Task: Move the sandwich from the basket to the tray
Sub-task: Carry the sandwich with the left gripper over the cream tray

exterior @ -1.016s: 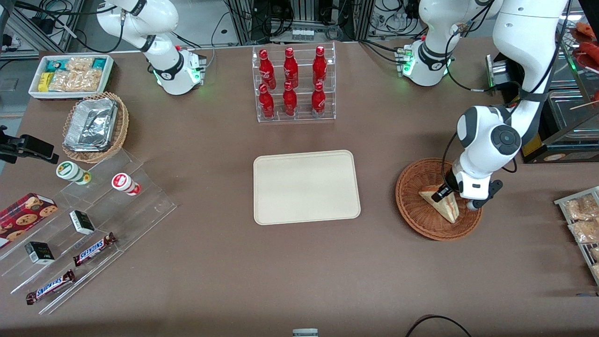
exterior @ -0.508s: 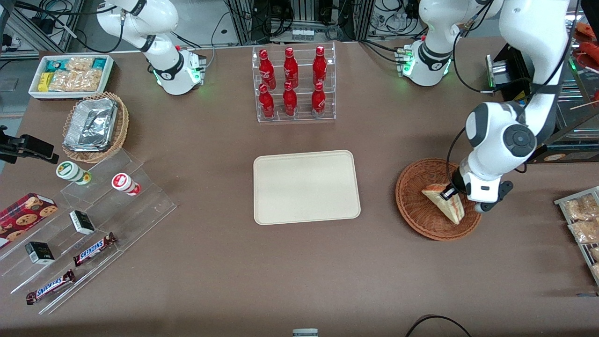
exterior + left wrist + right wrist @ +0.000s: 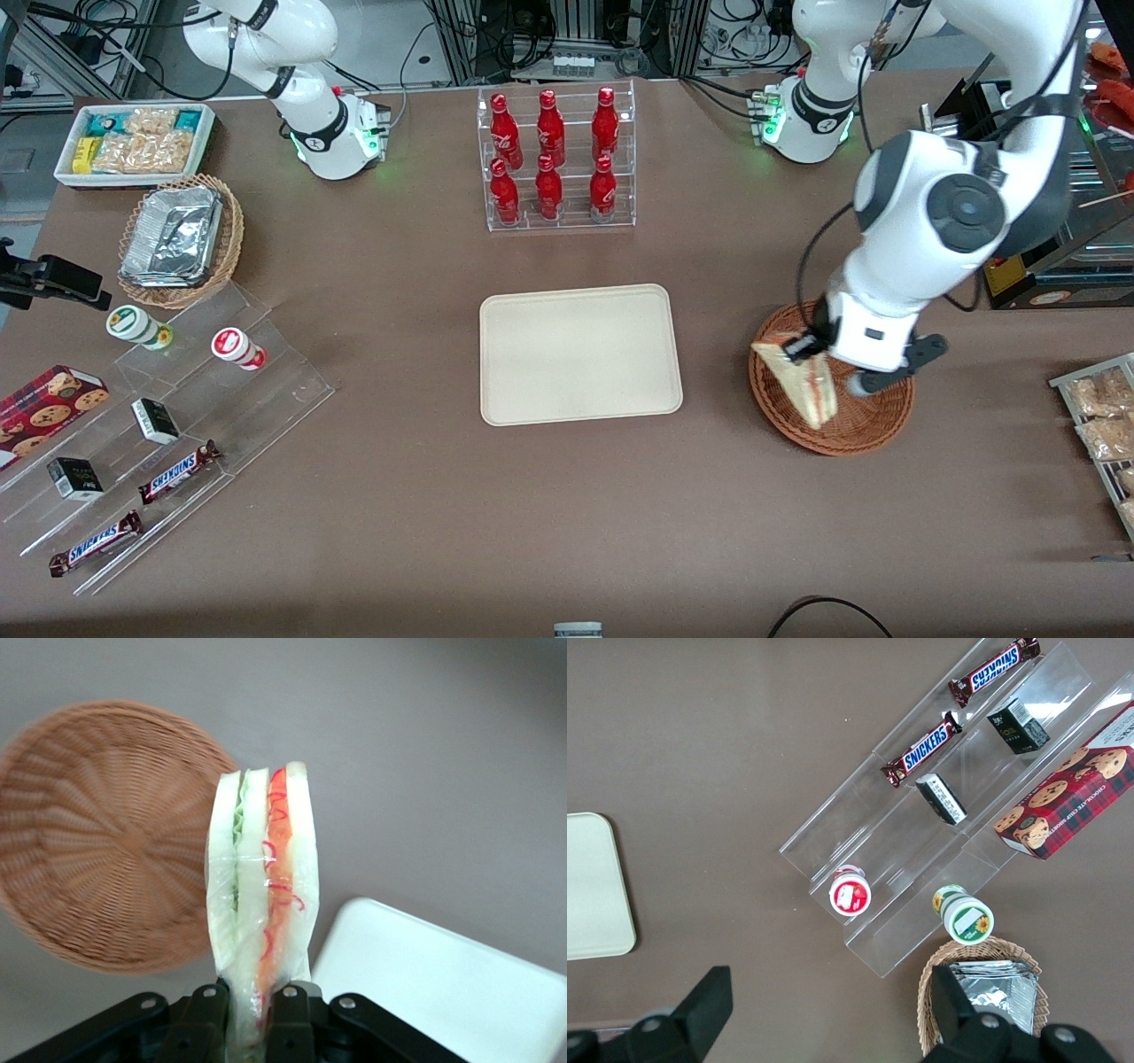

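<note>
Front view: gripper [image 3: 804, 347] clamps unlabelled sandwich [image 3: 802, 383] above basket [image 3: 873, 416], near tray [image 3: 580, 354].

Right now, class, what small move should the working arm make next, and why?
Probably carry sideways toward the flat cream rectangular tray: the hand is shut on the triangular pale-bread sandwich, already lifted above the round reddish-brown wicker basket, and the tray holds nothing.

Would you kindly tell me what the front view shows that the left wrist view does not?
Only the front view shows the rack of red bottles. Only the left wrist view shows the sandwich's red and green filling layers edge-on. Both show the end effector shut on the sandwich, lifted above the basket, and the tray.
</note>
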